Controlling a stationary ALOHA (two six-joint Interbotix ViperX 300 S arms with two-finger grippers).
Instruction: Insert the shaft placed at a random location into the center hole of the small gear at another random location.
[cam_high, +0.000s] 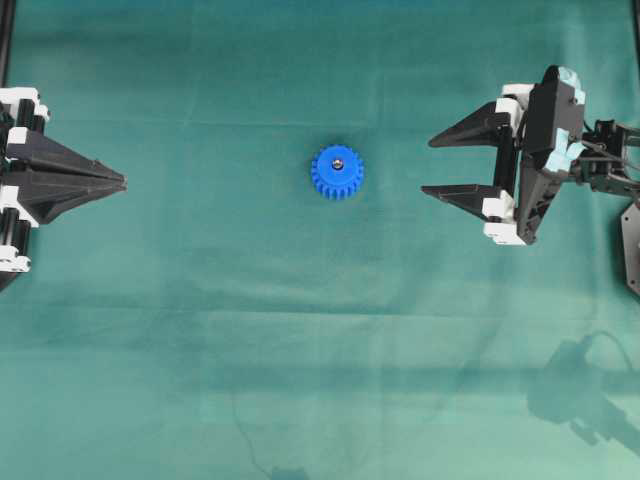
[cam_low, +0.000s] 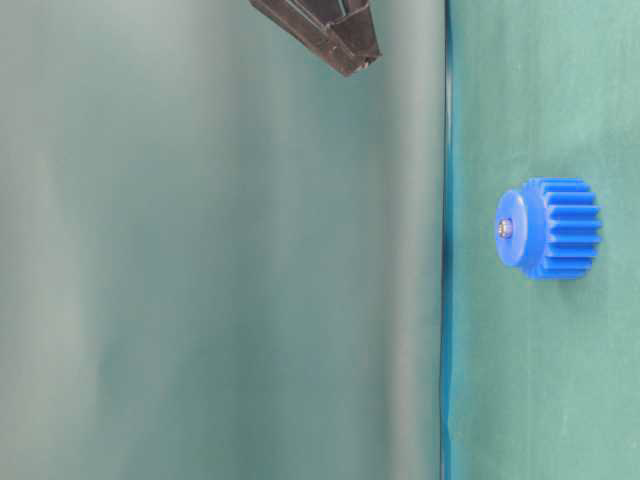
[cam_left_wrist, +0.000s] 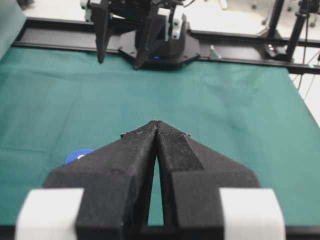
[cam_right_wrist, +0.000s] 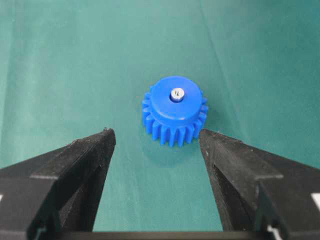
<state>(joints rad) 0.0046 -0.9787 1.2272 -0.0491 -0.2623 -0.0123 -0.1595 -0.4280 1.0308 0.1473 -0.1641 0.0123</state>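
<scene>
The gear (cam_high: 337, 172) sat mid-cloth, the pin (cam_right_wrist: 177, 93) already in its hole. The right gripper (cam_high: 450, 165), at three o'clock, stood spread and empty; the left gripper (cam_high: 122, 182), at nine, pressed together. The gear looked light, rigid plastic, best gripped across its teeth.

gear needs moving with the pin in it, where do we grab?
Grip the small gear across its toothed rim, from above, with the open right gripper. It lies flat on the cloth, hub up, shaft seated in the hub, so avoid the top.
</scene>
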